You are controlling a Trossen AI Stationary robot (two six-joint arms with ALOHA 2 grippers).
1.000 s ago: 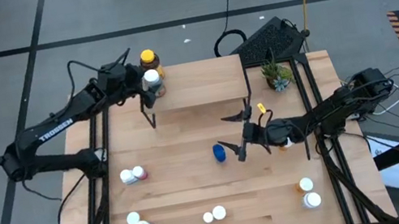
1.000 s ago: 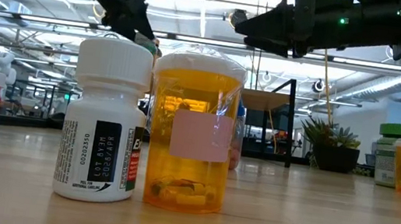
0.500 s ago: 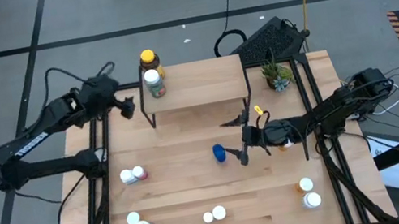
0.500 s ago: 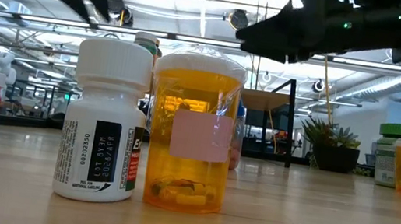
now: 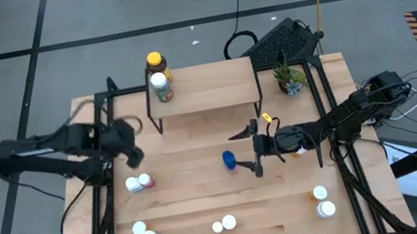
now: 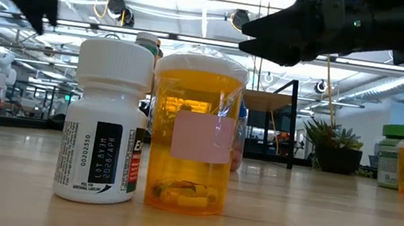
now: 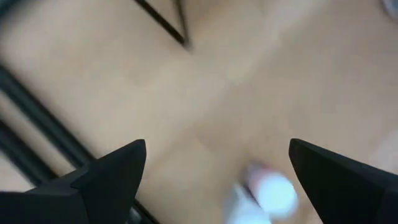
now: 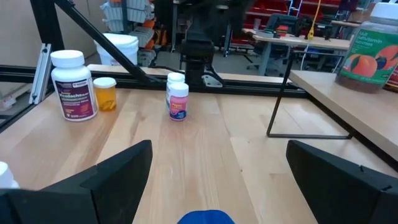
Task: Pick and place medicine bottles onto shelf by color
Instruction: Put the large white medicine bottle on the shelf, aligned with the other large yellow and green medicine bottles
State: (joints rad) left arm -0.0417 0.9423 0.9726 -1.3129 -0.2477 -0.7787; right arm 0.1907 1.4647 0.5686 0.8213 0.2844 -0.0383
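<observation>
High view, left to right: we log the left gripper (image 5: 135, 157), fingers apart and holding nothing, moving well above the table toward a pink-and-white pair of small plastic pill bottles (image 5: 139, 182) at the table's left; two more bottles, one yellow-capped amber jar (image 5: 154, 63) and one white-capped bottle (image 5: 159, 87), already stand on the small light-wood shelf on dark metal legs (image 5: 212, 87). Mid-table sits a blue-capped bottle (image 5: 229, 160), with the right gripper (image 5: 251, 151) beside it, fingers spread wide and empty. We judge every bottle light, rigid and smooth-sided, so slippery and easily toppled; take each around the body below the cap. On the near white bottle (image 6: 104, 121) in the low view we read only a lot-code block, digits unclear; its translucent orange neighbour (image 6: 193, 133) carries a blank pink patch. Right wrist view shows a white bottle (image 8: 73, 84) whose label we read as "Headache"; other writing is illegible.
</observation>
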